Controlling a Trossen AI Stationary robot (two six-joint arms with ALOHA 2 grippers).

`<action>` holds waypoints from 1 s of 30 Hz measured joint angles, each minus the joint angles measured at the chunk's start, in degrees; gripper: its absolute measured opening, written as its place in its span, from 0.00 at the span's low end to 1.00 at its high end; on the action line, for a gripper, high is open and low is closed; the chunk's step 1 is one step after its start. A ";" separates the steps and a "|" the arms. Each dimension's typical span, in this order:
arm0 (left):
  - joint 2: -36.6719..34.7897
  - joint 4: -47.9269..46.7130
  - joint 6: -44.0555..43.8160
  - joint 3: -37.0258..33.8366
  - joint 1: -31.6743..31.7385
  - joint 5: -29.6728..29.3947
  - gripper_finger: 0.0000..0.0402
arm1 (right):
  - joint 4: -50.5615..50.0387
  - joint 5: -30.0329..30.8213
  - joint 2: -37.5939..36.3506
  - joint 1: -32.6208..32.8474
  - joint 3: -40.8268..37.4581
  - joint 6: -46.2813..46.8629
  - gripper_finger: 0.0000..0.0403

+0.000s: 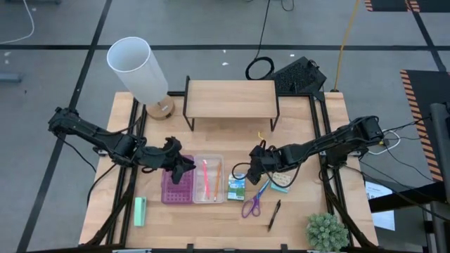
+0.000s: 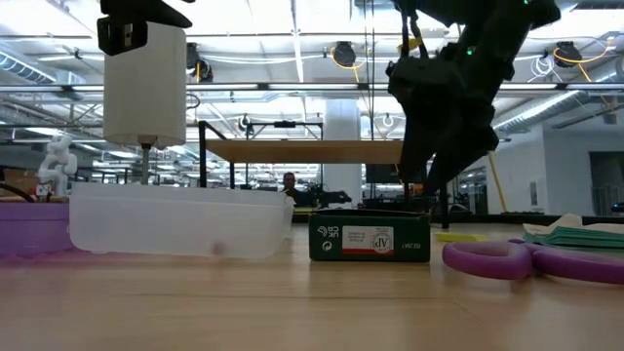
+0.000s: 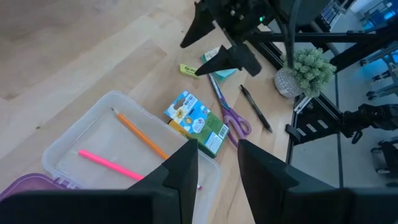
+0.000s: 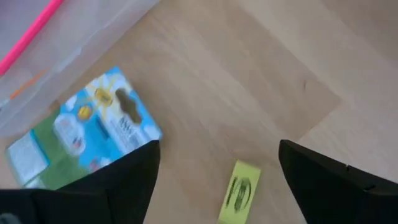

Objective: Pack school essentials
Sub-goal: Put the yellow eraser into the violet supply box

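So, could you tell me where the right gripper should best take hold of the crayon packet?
Probably across the packet's two long sides near its middle, coming straight down. It lies flat on the table, close beside the clear tray on one side, so the open right gripper hovering above should keep its fingers off that tray wall.

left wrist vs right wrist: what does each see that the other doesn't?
Left wrist only: scissors, pen, plant, and the right end effector above the table. Right wrist only: nothing extra beyond its own open fingers. Shared: orange pencil and pink pencil lying in the clear tray, packet beside the tray, and the yellow piece on bare wood.
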 joint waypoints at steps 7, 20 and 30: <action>0.00 -0.01 -0.59 0.00 0.00 -0.23 0.29 | 4.25 3.12 0.03 0.49 -4.84 -4.34 0.88; 0.00 -0.01 -1.12 -0.02 -0.02 1.23 0.29 | -0.64 3.09 1.77 4.02 -5.16 11.79 0.87; 0.00 -0.14 -0.97 -0.02 0.00 1.25 0.29 | -2.14 1.30 4.67 4.57 -5.05 17.75 0.86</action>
